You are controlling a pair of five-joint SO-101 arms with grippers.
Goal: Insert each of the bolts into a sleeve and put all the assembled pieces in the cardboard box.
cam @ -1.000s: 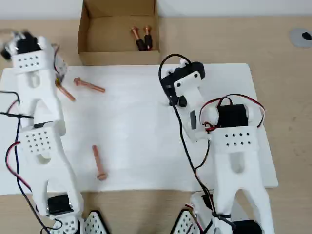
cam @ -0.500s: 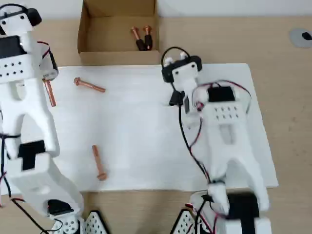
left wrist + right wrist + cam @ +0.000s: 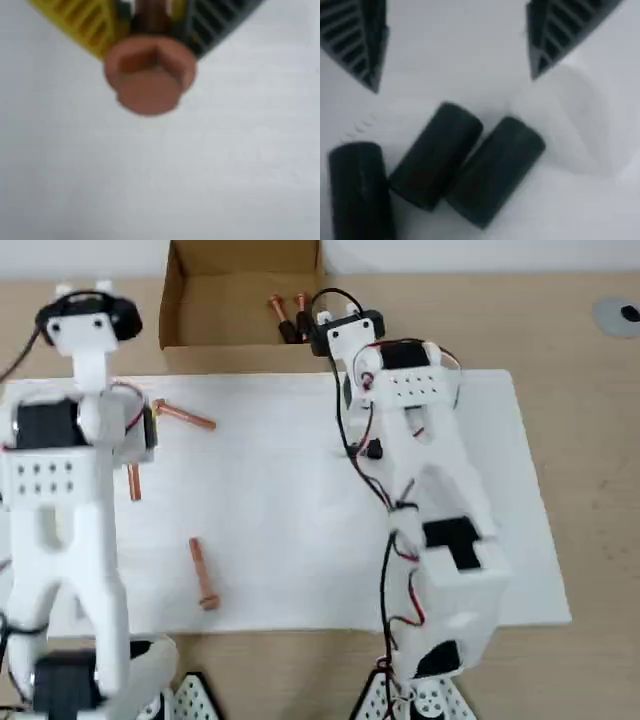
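My left gripper [image 3: 150, 20] is shut on a copper bolt [image 3: 150, 75], its hexagonal head pointing at the camera over the white mat. In the high view this bolt [image 3: 134, 483] hangs under the left arm near the mat's left edge. My right gripper [image 3: 455, 55] is open above three black sleeves [image 3: 437, 155] lying side by side on the mat, its fingers [image 3: 355, 40] not touching them. One sleeve [image 3: 372, 450] peeks out beside the right arm in the high view. The cardboard box [image 3: 175, 310] at the back holds two assembled pieces [image 3: 287, 318].
Two loose bolts lie on the white mat [image 3: 290, 520]: one [image 3: 185, 416] near the back left, another [image 3: 203, 575] near the front. The right arm's body covers the mat's middle right. A dark round thing [image 3: 620, 315] lies on the table at the far right.
The left arm has swung right and nearer with the bolt in its gripper. The right arm has stretched towards the box, and its wrist now stands over the sleeves.
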